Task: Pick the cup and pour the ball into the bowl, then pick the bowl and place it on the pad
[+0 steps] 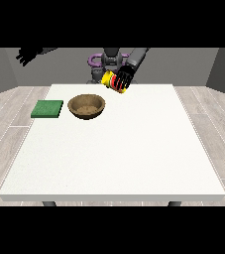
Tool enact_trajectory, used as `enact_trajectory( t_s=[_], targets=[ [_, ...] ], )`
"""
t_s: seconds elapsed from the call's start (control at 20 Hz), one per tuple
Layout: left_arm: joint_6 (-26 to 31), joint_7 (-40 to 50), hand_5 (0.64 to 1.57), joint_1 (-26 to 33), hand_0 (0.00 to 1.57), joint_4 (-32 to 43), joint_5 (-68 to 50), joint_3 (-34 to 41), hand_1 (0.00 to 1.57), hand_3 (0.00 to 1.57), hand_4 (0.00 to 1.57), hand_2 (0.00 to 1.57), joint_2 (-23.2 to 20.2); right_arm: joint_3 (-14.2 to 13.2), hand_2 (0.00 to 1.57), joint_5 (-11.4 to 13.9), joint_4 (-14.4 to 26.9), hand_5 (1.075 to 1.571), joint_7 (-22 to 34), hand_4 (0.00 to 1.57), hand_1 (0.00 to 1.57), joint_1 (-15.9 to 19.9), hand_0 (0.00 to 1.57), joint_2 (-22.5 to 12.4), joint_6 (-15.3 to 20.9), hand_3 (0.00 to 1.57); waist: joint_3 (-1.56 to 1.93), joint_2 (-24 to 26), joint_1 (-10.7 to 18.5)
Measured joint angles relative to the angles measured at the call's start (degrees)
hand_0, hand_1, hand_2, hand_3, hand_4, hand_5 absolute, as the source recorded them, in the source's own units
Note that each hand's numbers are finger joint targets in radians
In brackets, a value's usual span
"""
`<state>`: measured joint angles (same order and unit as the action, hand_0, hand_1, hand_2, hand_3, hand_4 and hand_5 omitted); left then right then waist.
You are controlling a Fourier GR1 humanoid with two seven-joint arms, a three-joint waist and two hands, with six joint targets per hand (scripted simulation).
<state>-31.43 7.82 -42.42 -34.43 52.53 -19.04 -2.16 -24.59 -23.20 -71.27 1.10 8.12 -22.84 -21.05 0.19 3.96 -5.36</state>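
We note a white table point(114, 149) with the robot behind its far edge. The hand at the view's right point(124, 75) has its fingers curled round a yellow cup with red bands point(115, 82), holding it in the air above the far edge, near the middle. The cup is tilted well over, its yellow end toward the view's left. We cannot see the ball.

A brown wooden bowl point(86, 106) sits upright on the table, left of centre toward the far edge, below and left of the cup. A green pad point(47, 109) lies flat just beside it, at the table's left edge, not touching.

The hand at the view's left point(27, 54) is raised high, off past the table's far left corner; its fingers look spread and hold nothing.
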Motion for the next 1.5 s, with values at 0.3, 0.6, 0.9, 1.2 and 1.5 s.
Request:
enact_trajectory(
  t_s=[0.3,0.6,0.9,1.2,1.5],
  targets=[
    [4.84,14.48,1.563,-7.55,1.37,1.09,9.07,-7.19,1.37,1.57,1.31,1.57,1.64,0.77,0.00,0.26,3.15,1.557,-1.18,0.70,0.00,3.22,0.00,-0.19,-1.26,0.15,-0.08,-1.13,-1.77],
    [12.71,23.47,1.571,-13.52,1.22,3.19,18.69,-14.34,1.22,1.57,1.06,1.57,1.96,1.81,0.00,1.53,5.12,1.552,-2.01,0.69,0.00,4.80,0.00,0.62,-0.68,0.29,-0.09,-0.42,-1.85],
    [23.66,28.14,1.569,-15.31,0.33,-0.53,22.51,-21.12,0.33,1.57,1.09,1.28,2.11,3.43,0.00,2.65,6.80,1.549,-2.61,0.69,0.00,7.26,0.00,1.99,0.00,0.33,-0.12,-0.62,-3.61],
    [30.03,26.48,1.571,-13.33,0.00,-4.68,24.42,-23.30,0.00,1.54,1.11,1.10,2.04,3.82,0.00,2.98,6.42,1.546,-1.48,0.73,0.00,7.42,0.00,2.07,1.32,0.14,-0.18,0.47,-2.63],
    [24.26,23.82,1.562,-11.87,1.04,-12.04,17.98,-14.96,1.04,1.15,1.32,1.51,-0.46,2.72,0.00,3.41,7.00,1.553,-1.58,0.74,0.00,6.85,0.00,1.97,3.76,0.18,-0.27,1.08,1.86]
  ],
)
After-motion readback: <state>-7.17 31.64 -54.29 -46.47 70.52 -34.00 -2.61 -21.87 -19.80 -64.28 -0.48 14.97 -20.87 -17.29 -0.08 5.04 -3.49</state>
